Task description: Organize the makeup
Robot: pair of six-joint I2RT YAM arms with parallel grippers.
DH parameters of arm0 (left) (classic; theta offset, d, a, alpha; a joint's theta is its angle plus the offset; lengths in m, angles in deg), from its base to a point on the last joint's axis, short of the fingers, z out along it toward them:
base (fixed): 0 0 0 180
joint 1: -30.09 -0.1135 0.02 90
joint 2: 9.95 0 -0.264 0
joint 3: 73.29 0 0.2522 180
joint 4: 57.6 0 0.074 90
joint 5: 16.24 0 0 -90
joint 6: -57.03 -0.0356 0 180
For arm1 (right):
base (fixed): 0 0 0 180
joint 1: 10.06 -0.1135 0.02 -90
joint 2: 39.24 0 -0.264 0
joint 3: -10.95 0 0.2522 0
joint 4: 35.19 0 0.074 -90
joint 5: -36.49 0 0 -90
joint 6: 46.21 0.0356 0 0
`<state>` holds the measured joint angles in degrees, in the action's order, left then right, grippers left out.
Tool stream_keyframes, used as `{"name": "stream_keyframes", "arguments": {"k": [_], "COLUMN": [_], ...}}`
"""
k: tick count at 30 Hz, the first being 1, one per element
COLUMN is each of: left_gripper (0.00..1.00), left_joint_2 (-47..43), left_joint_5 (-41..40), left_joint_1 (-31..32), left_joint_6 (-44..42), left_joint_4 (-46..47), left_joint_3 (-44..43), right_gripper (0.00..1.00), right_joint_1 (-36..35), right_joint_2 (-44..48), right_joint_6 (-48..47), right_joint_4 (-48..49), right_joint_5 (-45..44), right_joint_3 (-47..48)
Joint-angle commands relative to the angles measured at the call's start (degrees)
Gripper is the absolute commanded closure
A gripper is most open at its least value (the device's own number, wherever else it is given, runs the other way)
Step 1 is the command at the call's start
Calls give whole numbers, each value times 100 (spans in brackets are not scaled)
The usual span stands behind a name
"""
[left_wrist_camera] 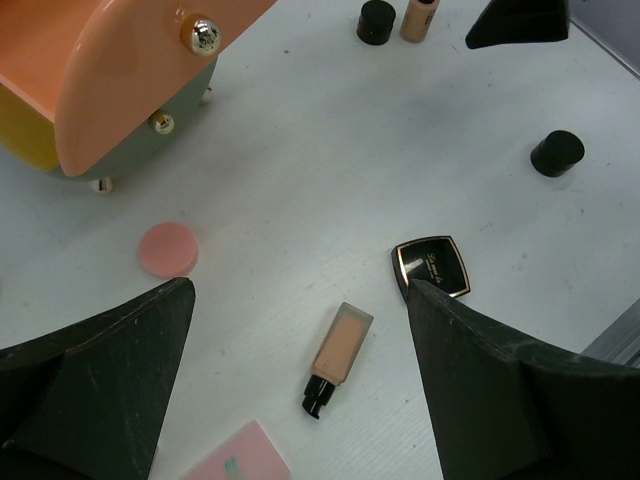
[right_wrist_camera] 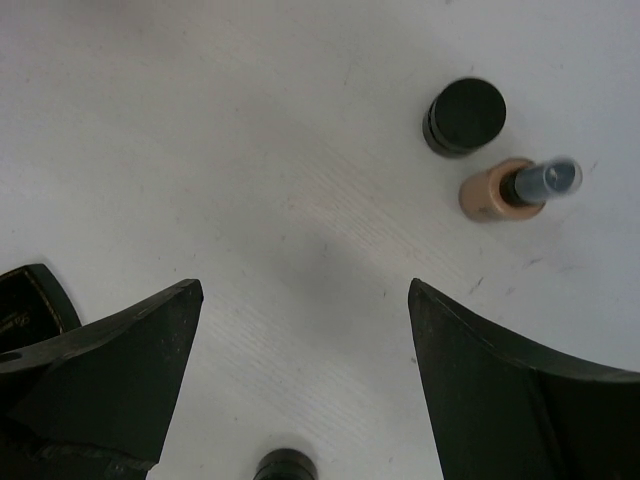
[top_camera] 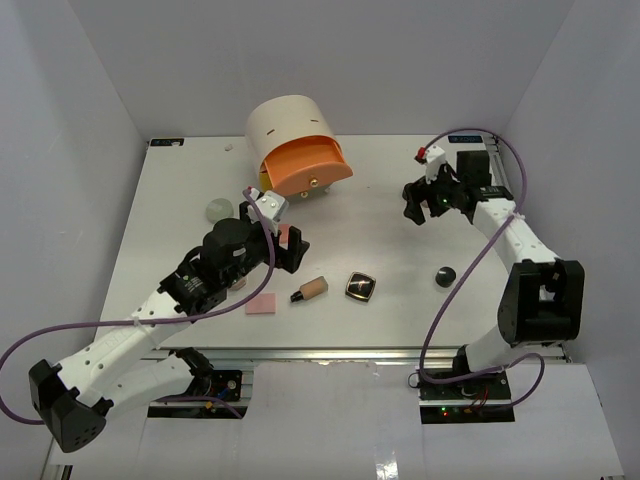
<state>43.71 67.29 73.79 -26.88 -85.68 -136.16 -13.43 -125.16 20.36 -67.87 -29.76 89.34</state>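
My left gripper (top_camera: 288, 246) is open and empty, hovering above the table; in the left wrist view (left_wrist_camera: 300, 290) a tan black-capped bottle (left_wrist_camera: 340, 355) lies between its fingers. That bottle (top_camera: 312, 289) lies beside the black square compact (top_camera: 361, 286) (left_wrist_camera: 432, 265). A pink rectangular compact (top_camera: 262, 303) and a pink round compact (left_wrist_camera: 168, 249) lie near. My right gripper (top_camera: 420, 208) (right_wrist_camera: 305, 285) is open and empty over bare table. Ahead of it stand a black round jar (right_wrist_camera: 464, 117) and an upright tan bottle (right_wrist_camera: 505, 188). Another black jar (top_camera: 445, 275) sits alone.
The big cream cylinder (top_camera: 290, 125) stands at the back with its orange drawer (top_camera: 305, 165) pulled open; the drawer also shows in the left wrist view (left_wrist_camera: 120, 70). A pale grey-green round thing (top_camera: 219, 209) lies left of it. White walls enclose the table.
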Motion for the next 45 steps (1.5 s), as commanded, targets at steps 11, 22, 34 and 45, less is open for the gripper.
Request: {"name": "stream_keyframes", "arguments": {"k": [11,22,34,45], "left_gripper": [2,2,2,2], "left_joint_2": [-286,-213,-180,-171], "left_joint_5": [-235,-267,-223,-179], "left_joint_1": [-12,-46,-55,-55], "left_joint_6": [-179,-230,-239,-239], "left_joint_4": [150,149,149,155], "left_joint_3": [42,67,76,70], "right_gripper": [10,3,10,30], "right_joint_1": [-613,-601,-473,-428], "right_joint_2": [-3527,-4665,-4958,-5055], "right_joint_6": [-1238,-1679,-1717,-1892], "right_joint_4": [-1758,-1901,-2069,-2202], "right_joint_5": [-1349,-1742,-1725,-1565], "right_joint_3": [4498,5357,5401,5437]}}
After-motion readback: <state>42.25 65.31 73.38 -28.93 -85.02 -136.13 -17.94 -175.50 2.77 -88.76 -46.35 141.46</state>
